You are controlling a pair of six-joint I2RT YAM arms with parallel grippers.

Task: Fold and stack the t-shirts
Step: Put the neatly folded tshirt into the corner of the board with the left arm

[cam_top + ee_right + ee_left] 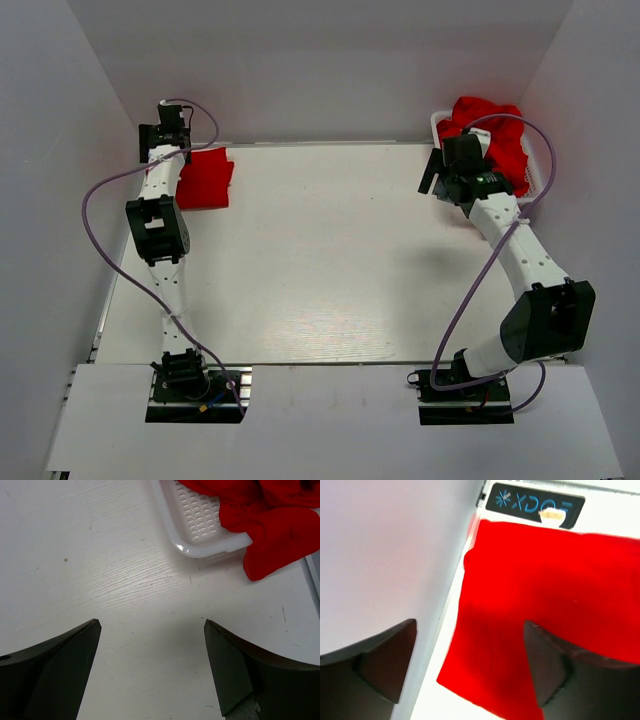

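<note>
A folded red t-shirt [205, 179] lies flat at the table's far left; it fills much of the right half of the left wrist view [545, 595]. My left gripper [172, 128] hovers above its left edge by the side wall, open and empty [470, 655]. Several crumpled red t-shirts [492, 138] sit heaped in a white mesh basket [544, 178] at the far right; one hangs over the basket's rim [272, 532]. My right gripper [440, 168] is just left of the basket above bare table, open and empty [152, 652].
White walls enclose the table on the left [60, 200], back and right. A black label plate [535, 505] lies at the table edge beyond the folded shirt. The basket's corner [200, 530] is close ahead of my right fingers.
</note>
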